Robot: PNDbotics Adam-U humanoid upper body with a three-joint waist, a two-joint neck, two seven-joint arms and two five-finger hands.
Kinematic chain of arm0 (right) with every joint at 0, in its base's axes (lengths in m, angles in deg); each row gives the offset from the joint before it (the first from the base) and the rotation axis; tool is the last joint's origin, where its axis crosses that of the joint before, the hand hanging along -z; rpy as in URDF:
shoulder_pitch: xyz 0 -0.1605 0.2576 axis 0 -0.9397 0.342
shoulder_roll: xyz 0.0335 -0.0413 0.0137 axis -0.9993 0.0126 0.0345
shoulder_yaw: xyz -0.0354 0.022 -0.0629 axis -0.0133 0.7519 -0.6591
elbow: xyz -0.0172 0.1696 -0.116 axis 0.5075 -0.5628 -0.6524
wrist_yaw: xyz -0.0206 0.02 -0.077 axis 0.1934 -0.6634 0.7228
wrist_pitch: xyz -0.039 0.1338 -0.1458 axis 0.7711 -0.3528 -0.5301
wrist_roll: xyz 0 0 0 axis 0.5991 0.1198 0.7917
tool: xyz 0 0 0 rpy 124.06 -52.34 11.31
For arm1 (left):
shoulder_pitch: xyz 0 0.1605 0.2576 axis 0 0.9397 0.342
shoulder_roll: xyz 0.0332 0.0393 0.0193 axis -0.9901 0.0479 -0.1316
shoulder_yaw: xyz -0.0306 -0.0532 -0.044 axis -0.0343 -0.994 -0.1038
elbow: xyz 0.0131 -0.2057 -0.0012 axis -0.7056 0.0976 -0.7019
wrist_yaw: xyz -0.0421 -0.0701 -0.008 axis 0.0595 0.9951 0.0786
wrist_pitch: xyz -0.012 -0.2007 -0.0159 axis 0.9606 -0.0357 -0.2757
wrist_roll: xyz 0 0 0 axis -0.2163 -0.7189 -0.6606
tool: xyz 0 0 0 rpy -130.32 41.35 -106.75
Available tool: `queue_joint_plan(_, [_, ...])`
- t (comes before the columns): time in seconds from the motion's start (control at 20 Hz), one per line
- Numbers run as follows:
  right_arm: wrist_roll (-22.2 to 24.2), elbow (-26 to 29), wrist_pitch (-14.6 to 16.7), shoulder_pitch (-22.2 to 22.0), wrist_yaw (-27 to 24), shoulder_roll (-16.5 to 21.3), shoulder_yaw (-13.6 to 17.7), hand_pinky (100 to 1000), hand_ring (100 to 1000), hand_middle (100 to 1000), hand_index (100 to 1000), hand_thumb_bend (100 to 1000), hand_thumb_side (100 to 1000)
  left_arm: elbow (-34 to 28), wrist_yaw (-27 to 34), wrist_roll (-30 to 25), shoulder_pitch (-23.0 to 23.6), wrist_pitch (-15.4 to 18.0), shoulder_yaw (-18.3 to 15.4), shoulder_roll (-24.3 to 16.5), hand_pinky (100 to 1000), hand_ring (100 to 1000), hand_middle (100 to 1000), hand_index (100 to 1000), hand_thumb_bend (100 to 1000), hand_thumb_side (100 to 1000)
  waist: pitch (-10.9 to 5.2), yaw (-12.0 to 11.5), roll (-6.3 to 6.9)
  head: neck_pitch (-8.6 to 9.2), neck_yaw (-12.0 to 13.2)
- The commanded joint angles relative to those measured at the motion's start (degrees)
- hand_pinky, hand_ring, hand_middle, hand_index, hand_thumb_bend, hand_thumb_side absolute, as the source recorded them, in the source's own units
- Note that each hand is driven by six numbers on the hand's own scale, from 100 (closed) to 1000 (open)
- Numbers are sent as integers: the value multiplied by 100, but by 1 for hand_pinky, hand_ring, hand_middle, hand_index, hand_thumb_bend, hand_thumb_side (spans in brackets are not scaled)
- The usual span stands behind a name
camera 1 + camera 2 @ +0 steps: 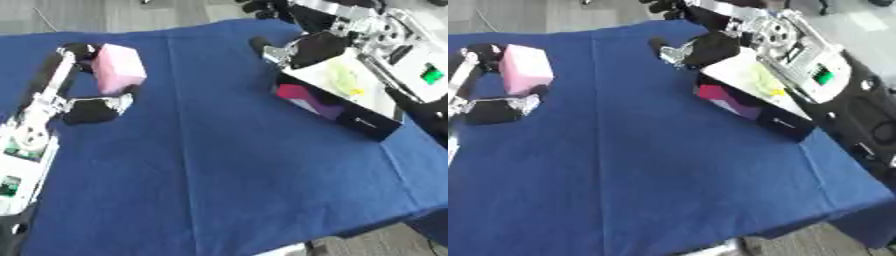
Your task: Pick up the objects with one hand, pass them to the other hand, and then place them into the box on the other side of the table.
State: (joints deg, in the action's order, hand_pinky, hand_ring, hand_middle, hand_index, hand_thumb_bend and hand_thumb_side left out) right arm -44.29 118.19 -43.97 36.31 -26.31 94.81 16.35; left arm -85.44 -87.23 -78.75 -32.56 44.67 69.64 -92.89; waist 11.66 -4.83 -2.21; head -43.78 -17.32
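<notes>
Far left above blue worktop (pixel 227 165): left hand (pixel 87 107) grasping pink block (pixel 118 67), thumb and fingers bracketing it, already lifted, likely for handover. Far right: box (pixel 337 105) open, yellow-green item (pixel 344 80) already inside. Right hand (pixel 306 50) hovering at box's far-left corner, fingers wide open, holding nothing visible. Wide bare cloth between hands; no obstruction apparent.

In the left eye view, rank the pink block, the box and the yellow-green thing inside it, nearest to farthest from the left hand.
From the left hand:
1. Pink block, in its fingers, far left.
2. Box, right side; its dark near wall comes first.
3. Yellow-green thing, deeper inside the box, far right.
</notes>
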Motion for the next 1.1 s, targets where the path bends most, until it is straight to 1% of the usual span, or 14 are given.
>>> queue_joint_plan(0.05, [153, 92, 33, 128, 84, 57, -3, 991, 1000, 1000, 1000, 100, 219, -5, -105, 6, -141, 79, 24, 95, 739, 776, 599, 571, 100, 126, -188, -14, -73, -34, -32])
queue_joint_plan(0.3, [334, 98, 22, 207, 136, -28, -61, 989, 1000, 1000, 1000, 100, 164, 134, -253, 38, -160, 167, 50, 272, 736, 769, 591, 566, 100, 121, -161, -58, -66, -34, -70])
queue_joint_plan(0.45, [410, 68, 3, 261, 169, -107, -108, 988, 994, 1000, 1000, 100, 167, 219, -357, 71, -183, 209, 64, 386, 735, 767, 588, 563, 100, 116, -142, -97, -58, -34, -121])
queue_joint_plan(0.5, [431, 62, 1, 276, 183, -127, -122, 987, 992, 1000, 1000, 100, 154, 246, -397, 85, -193, 221, 69, 422, 735, 766, 586, 560, 100, 113, -137, -107, -56, -34, -133])
queue_joint_plan(0.6, [459, 53, 0, 303, 228, -160, -144, 986, 987, 1000, 1000, 100, 166, 292, -486, 110, -214, 244, 82, 486, 734, 764, 584, 559, 100, 110, -130, -122, -50, -34, -149])
queue_joint_plan(0.95, [507, 21, -6, 378, 462, -264, -231, 981, 966, 1000, 1000, 100, 124, 483, -775, 244, -234, 301, 91, 731, 731, 761, 578, 557, 100, 100, -114, -136, -49, -34, -236])
queue_joint_plan(1.1, [565, -39, -17, 382, 567, -320, -285, 981, 959, 1000, 1000, 100, 135, 553, -872, 307, -237, 333, 97, 804, 731, 761, 578, 557, 100, 100, -114, -143, -50, -34, -247])
